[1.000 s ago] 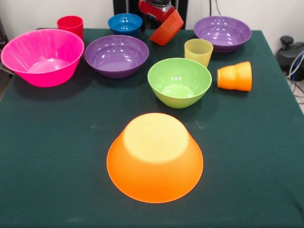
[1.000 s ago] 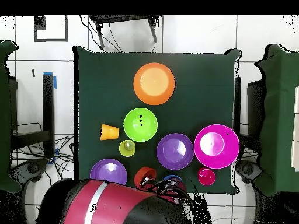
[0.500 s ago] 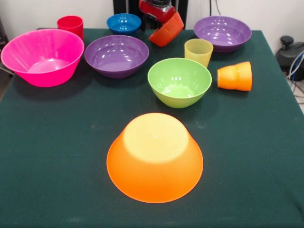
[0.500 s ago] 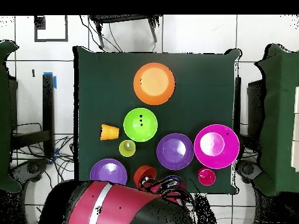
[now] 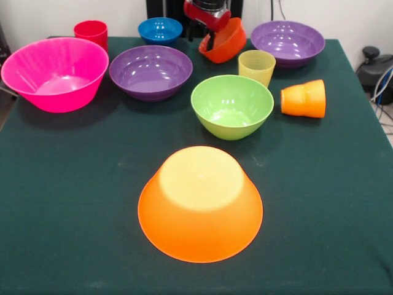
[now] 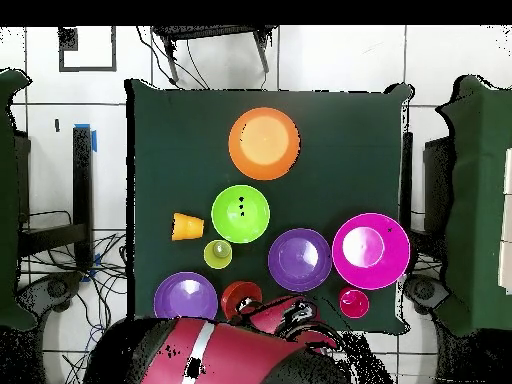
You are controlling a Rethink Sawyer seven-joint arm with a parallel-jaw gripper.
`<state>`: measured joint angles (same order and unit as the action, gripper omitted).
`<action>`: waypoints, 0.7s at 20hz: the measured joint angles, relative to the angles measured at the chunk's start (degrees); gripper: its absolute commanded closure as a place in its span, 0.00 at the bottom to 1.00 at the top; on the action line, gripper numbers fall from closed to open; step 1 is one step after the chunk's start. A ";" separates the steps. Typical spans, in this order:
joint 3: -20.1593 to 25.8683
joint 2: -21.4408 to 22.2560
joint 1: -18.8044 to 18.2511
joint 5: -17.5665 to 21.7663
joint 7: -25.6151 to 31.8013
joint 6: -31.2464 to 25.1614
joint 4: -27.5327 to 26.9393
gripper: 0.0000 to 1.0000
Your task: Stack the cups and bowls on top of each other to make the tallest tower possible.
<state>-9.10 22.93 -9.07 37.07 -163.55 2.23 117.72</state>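
Note:
My gripper [image 5: 212, 40] hangs at the table's far edge, open around the rim of the small orange-red bowl [image 5: 226, 43], which tilts on the cloth; one black finger reaches inside it. From above, that bowl [image 6: 240, 297] peeks out beside the red arm [image 6: 230, 350]. The big orange bowl [image 5: 200, 203] lies upside down at the near middle. Upright stand the green bowl [image 5: 232, 106], two purple bowls [image 5: 151, 70] [image 5: 287, 42], the pink bowl [image 5: 55, 74] and the blue bowl [image 5: 161, 29]. The yellow cup [image 5: 256, 66] and red cup [image 5: 91, 31] stand upright; the orange cup [image 5: 304, 98] lies on its side.
A dark green cloth [image 5: 73, 203] covers the table. The orange-red bowl sits between the blue bowl and the right purple bowl, just behind the yellow cup. Cables and a black device [image 5: 376, 67] lie off the table's right edge.
The gripper has shifted a little sideways, tipping the orange-red bowl from a steep slant toward level. In the overhead view the arm has shifted a little along the table's edge. Everything else stayed put.

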 measured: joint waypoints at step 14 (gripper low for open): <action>3.23 2.17 -1.16 -0.87 0.00 -4.63 -0.02 0.00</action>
<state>-5.87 25.09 -10.23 36.21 -163.55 -2.41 117.70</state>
